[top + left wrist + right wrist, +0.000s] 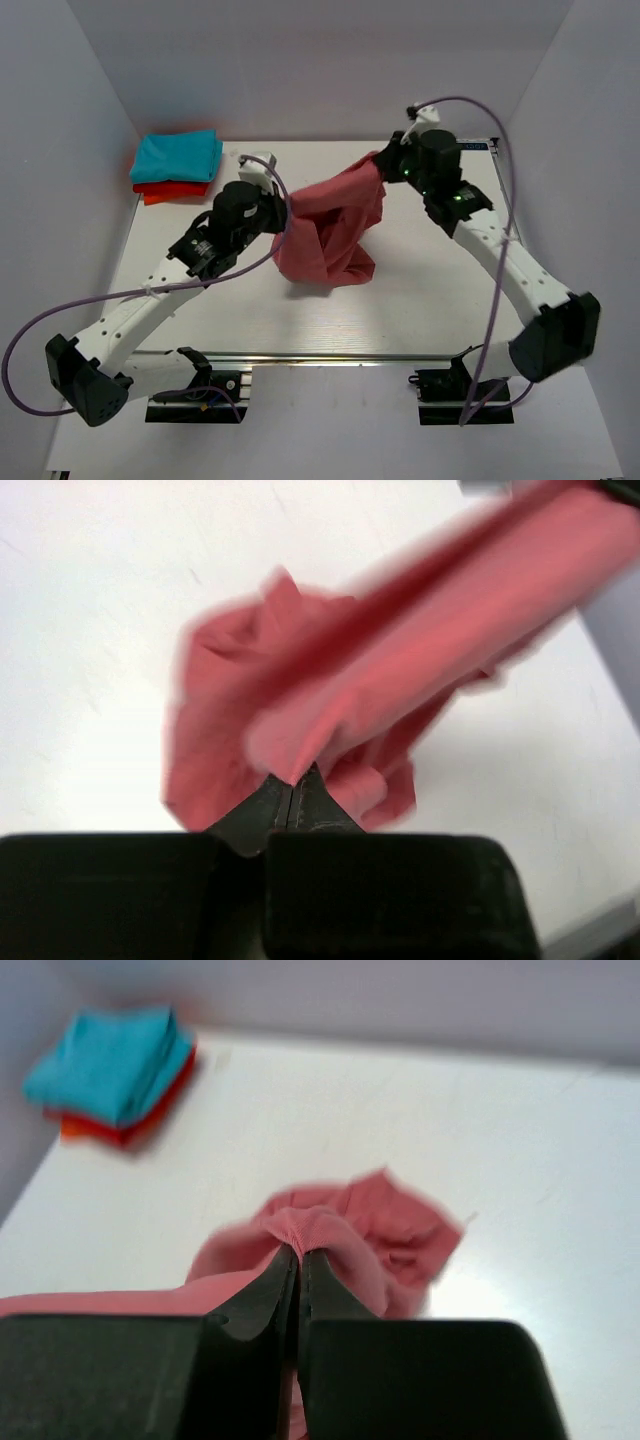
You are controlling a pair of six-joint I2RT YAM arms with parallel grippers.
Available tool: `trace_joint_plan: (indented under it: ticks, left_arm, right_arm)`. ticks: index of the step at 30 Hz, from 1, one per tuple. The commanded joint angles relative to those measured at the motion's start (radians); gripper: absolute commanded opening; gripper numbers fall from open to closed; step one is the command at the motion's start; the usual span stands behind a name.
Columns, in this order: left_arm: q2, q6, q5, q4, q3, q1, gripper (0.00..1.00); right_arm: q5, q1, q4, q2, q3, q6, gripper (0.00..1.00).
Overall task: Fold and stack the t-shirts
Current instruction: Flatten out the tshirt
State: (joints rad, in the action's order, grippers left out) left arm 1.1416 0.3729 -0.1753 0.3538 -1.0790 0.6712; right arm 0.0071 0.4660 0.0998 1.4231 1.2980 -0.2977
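Bright, even light; wrist views motion-blurred

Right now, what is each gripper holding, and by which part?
Both hold the salmon-pink t-shirt: the left gripper pinches a bunched fold at one end, the right gripper at the other. Which hem or sleeve cannot be told.

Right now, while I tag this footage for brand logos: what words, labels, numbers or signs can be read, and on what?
Nothing legible in any view.
The small blue strip at the far edge of the table: too small to read.
On the salmon-pink t-shirt, turquoise t-shirt and orange-red t-shirt: no print shows.
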Motion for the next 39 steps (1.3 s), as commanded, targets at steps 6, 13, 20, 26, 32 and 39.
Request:
trace_joint_plan:
  ticks: [6,13,20,26,32,39]
  left_arm:
    - [-0.086,-0.037,-0.429,0.122,-0.344,-0.013,0.0]
    - [-0.077,-0.224,-0.353,0.056,-0.585,-0.013,0.0]
    - [-0.1,-0.324,-0.202,-0.009,-0.717,-0.013,0.0]
    - [-0.1,-0.344,-0.19,0.048,-0.872,-0.013,0.0]
    - [-0.12,-0.324,-0.043,0.068,-0.915,-0.013,0.0]
    - [-0.085,-0.334,-0.047,0.077,-0.9,-0.013,0.0]
  right_arm:
    - [0.427,-0.004,-0.031,-0.2,0.268,0.17,0.0]
    - [0.338,-0.003,0.009,-0.247,0.552,0.269,0.0]
    - [0.234,-0.003,-0.058,-0.314,0.655,0.334,0.0]
    - [0.202,-0.003,-0.089,-0.386,0.69,0.365,0.0]
    - [0.143,-0.003,-0.086,-0.434,0.692,0.341,0.0]
    - [0.112,-0.004,-0.086,-0.437,0.659,0.327,0.0]
